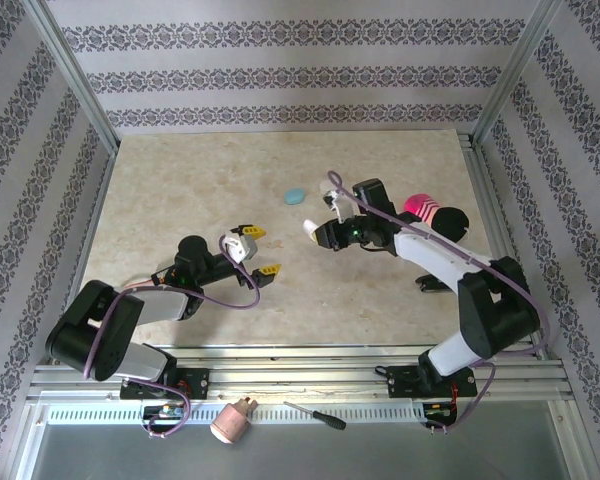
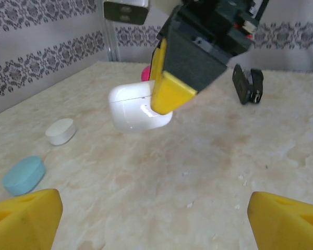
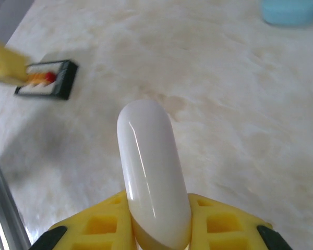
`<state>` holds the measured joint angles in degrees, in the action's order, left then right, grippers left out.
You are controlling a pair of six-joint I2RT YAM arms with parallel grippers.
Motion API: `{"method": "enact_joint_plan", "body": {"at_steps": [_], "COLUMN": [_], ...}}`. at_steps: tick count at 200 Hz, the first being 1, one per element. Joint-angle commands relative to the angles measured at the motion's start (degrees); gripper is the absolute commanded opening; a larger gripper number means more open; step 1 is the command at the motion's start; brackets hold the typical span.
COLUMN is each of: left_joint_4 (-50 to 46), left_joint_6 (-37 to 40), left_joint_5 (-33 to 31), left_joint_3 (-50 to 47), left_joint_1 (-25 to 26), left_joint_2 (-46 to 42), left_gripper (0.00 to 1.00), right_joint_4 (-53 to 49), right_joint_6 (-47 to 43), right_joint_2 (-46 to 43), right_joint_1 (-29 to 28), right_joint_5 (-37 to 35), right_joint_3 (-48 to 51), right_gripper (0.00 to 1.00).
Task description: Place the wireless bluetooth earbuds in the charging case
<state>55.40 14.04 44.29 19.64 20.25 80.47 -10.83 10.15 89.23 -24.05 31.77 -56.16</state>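
The white charging case (image 3: 152, 172) is closed, glossy and pebble-shaped. My right gripper (image 3: 157, 211) is shut on its lower end, with one yellow finger on each side. From above, the right gripper (image 1: 316, 232) holds the case a little right of the table's middle. In the left wrist view the case (image 2: 133, 107) hangs above the marble top, under a yellow finger (image 2: 169, 92). My left gripper (image 1: 260, 251) is open and holds nothing. Its wide-spread yellow fingertips (image 2: 23, 219) are just left of the case and point at it. The earbuds are out of view.
A pale blue case (image 1: 295, 195) lies behind the grippers, and a small white pebble-shaped piece (image 2: 60, 131) lies beside it. A pink and black bundle (image 1: 432, 212) sits at the right. A small black part (image 2: 248, 83) stands beyond the right gripper. A screwdriver (image 1: 315, 417) lies off the front edge.
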Motion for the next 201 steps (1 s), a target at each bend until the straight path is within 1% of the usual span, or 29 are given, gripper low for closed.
{"method": "enact_joint_plan", "body": {"at_steps": [1, 10, 36, 59, 74, 93, 106, 114, 126, 145, 163, 175, 190, 201], "left_joint_4": [-12.04, -14.27, -24.74, -29.99, -33.93, -36.03, -35.74, -33.6, -28.14, -24.31, -21.91, -20.34, -19.98, -19.34], "left_joint_6": [7.56, 7.96, 11.37, 12.99, 13.95, 14.28, 13.72, 11.91, 6.35, 4.82, 2.43, 1.1, -1.58, -4.23], "left_joint_5": [0.81, 1.5, 3.99, 5.26, 5.92, 5.81, 4.84, 1.43, -8.55, -20.78, -27.47, -34.96, -42.41, -45.13], "left_joint_3": [3.24, 4.24, 7.88, 9.24, 10.56, 11.51, 11.58, 11.13, 9.63, 7.48, 6.09, 4.82, 3.64, 2.43], "left_joint_1": [-0.04, 0.05, 1.05, 1.28, 1.28, 1.33, 1.33, 1.29, 1.24, 0.6, -1.53, -2.13, -3.76, -5.76], "left_joint_2": [-1.63, -1.73, -2.66, -4.02, -4.73, -4.99, -4.97, -5.1, -6.18, -8.8, -10.58, -11.13, -11.62, -12.12], "left_gripper": [0.92, 0.92, 0.94, 0.96, 0.97, 0.98, 0.99, 0.99, 1.0, 0.99, 0.99, 0.99, 0.99, 0.99], "right_joint_4": [2.95, 3.01, 4.38, 3.99, 3.8, 3.35, 2.46, 1.91, 1.21, 0.04, 1.34, 3.46, 6.93, 10.48], "right_joint_6": [10.5, 11.92, 15.34, 14.95, 14.65, 14.21, 13.51, 12.99, 11.54, 8.97, 5.58, 2.32, -2.37, -5.13], "right_joint_2": [4.28, 6.07, 10.36, 13.19, 14.25, 14.13, 13.01, 11.8, 9.4, 4.13, -2.01, -6.43, -11.94, -15.71], "right_joint_1": [1.04, 1.41, 2.55, 2.7, 2.87, 3.04, 3.25, 3.33, 3.72, 4.3, 4.69, 4.77, 4.95, 5.2], "right_joint_5": [-0.25, -0.35, -0.77, -2.95, -4.11, -6.4, -8.14, -9.65, -12.09, -16.84, -21.25, -23.99, -28.21, -32.37], "right_joint_3": [1.23, 1.31, 1.4, 0.96, 0.81, 0.87, 0.67, 0.69, 0.86, 1.43, 3.25, 5.06, 7.92, 10.62], "right_gripper": [0.2, 0.21, 0.21, 0.21, 0.23, 0.29, 0.38, 0.45, 0.53, 0.67, 0.77, 0.85, 0.92, 0.95]}}
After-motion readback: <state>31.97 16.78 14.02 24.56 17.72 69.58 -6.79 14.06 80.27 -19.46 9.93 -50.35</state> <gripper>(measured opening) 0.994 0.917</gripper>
